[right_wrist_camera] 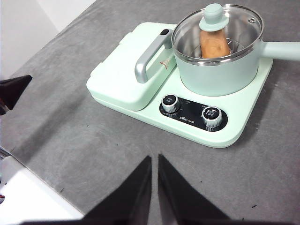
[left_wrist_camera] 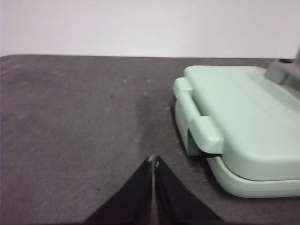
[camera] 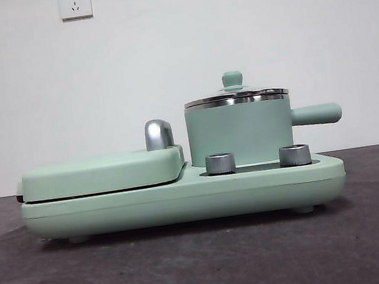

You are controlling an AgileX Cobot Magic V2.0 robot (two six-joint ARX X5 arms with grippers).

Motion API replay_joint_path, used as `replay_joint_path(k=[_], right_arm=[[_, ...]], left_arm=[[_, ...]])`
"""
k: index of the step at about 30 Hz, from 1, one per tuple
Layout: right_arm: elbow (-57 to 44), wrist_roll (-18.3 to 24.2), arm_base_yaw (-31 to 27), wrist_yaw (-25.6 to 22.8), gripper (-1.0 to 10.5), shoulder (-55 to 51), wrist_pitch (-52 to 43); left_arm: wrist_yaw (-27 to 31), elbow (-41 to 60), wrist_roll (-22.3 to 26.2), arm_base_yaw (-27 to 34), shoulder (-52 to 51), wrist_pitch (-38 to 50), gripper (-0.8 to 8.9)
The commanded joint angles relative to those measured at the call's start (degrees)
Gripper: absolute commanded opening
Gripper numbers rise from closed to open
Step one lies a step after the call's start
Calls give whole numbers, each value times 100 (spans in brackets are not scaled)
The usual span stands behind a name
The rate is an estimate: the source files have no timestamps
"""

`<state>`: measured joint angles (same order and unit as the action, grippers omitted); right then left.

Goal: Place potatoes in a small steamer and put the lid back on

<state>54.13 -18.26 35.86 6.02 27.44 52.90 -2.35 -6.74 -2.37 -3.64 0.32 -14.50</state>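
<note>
Right gripper (right_wrist_camera: 155, 158): jaws nearly closed with a thin slit between them, holding nothing, above bare grey table (right_wrist_camera: 70, 140) short of the appliance base (right_wrist_camera: 234, 126). Left gripper (left_wrist_camera: 153, 161): jaws pressed together, empty, near the griddle cover (left_wrist_camera: 253, 122) corner, with open tabletop around it. Two control knobs (right_wrist_camera: 170, 102) sit on a black panel; small lettering between them is unreadable. Behind them, the small steamer (camera: 239, 131) stands on the base, handle pointing away from the griddle. The lid (right_wrist_camera: 234, 23) is seated on its rim. The potato (right_wrist_camera: 213, 44) lies inside, visible through the glass.
</note>
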Motion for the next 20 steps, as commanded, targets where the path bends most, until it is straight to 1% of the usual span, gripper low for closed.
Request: replay_joint_path(k=[1,3,7,8,20], right_arm=[[31,33,39,-2,20,7,-61],[31,33,39,-2,20,7,-61],[31,33,39,-2,20,7,-61],[31,33,39,0,20,7,-61],[33,33,39,-2,20,7,-61]], left_arm=[[109,76,-72,90,-13,83,5],[155,192,-68,140,-13,114,5],[251,614,-68,157,-13,466,5],[245,597,-68,157,-13,354,5],[243,595,-68,153,-13,380,5]])
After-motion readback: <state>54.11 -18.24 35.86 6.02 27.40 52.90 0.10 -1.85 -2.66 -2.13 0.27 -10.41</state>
